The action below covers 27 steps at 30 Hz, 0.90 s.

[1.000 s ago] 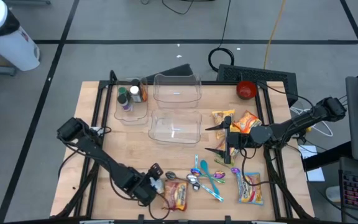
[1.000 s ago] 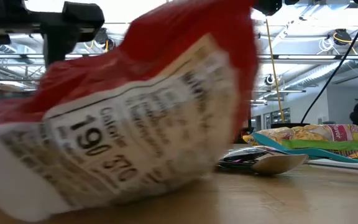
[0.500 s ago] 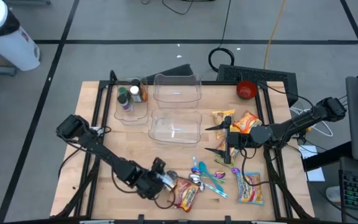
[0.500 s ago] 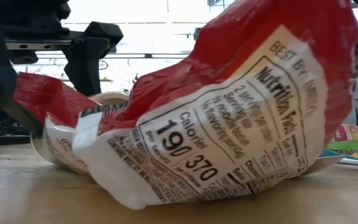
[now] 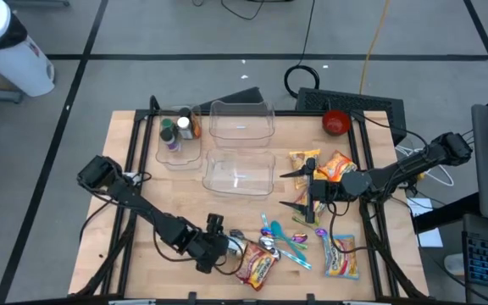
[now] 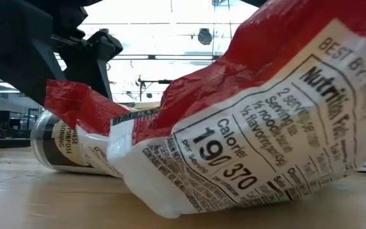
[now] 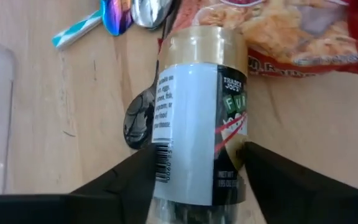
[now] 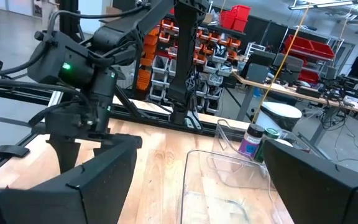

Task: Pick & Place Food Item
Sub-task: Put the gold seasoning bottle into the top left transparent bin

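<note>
My left gripper (image 5: 220,247) is near the table's near edge, open around a spice jar (image 7: 194,118) with a white label and a tan lid. The jar lies on its side on the table (image 6: 56,145). Its lid end touches a red noodle packet (image 5: 257,265), which fills the low view (image 6: 253,127) and also shows in the left wrist view (image 7: 297,31). My right gripper (image 5: 303,190) is open and empty, waiting on the right above the snack packets (image 5: 332,165). My left gripper has the jar's body near its bottom end (image 7: 191,180) between its two open fingers (image 7: 123,180), one on each side. The fingers come in steeply from above and stand beside the jar. The jar lies on its side, lid end (image 7: 207,43) toward the packet.
Several spoons (image 5: 278,241) lie just right of the jar, and a black spoon (image 7: 138,118) lies under it. Two clear containers (image 5: 241,169) (image 5: 242,119) stand at the middle and far side. A tub of bottles (image 5: 179,135) and a red bowl (image 5: 335,123) stand farther off. Another snack packet (image 5: 341,257) lies at the near right.
My left gripper has gone toward the table's right edge and a little toward the far edge, staying open. The red packet has been pushed to the right and turned, and one end is crumpled up against the jar.
</note>
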Each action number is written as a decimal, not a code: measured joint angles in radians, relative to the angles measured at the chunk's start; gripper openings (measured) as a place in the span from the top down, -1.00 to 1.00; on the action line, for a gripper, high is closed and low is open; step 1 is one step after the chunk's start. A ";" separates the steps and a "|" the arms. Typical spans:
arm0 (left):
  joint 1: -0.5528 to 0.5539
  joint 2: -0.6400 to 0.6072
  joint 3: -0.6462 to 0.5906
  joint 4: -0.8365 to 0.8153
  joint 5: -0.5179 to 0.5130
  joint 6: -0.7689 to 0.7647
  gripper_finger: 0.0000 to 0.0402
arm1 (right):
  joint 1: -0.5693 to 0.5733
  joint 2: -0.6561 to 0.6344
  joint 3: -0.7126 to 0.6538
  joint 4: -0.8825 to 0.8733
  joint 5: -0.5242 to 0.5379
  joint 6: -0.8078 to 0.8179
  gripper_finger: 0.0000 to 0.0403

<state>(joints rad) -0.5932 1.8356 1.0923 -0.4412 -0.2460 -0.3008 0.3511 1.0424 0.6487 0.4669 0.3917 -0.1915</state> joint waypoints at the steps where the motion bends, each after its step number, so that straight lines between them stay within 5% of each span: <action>1: 0.007 0.001 0.000 0.000 0.011 -0.023 -0.27 | 0.000 0.000 0.000 0.000 0.000 0.003 -0.71; 7: 0.052 0.019 -0.012 -0.018 0.091 -0.166 -0.69 | 0.000 0.000 0.000 0.000 0.000 0.010 -0.71; 12: 0.078 0.044 -0.003 -0.002 0.141 -0.135 -0.88 | 0.000 0.000 0.000 0.000 0.000 0.008 -0.71; 23: 0.096 0.040 0.000 0.009 0.132 -0.200 -0.40 | 0.003 0.000 0.000 0.000 0.000 0.008 -0.71; 27: 0.098 0.041 0.024 -0.020 0.170 -0.232 -0.40 | 0.003 0.000 0.000 0.000 0.000 0.008 -0.71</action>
<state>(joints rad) -0.4950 1.8767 1.1163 -0.4610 -0.0757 -0.5327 0.3538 1.0424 0.6487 0.4673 0.3920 -0.1837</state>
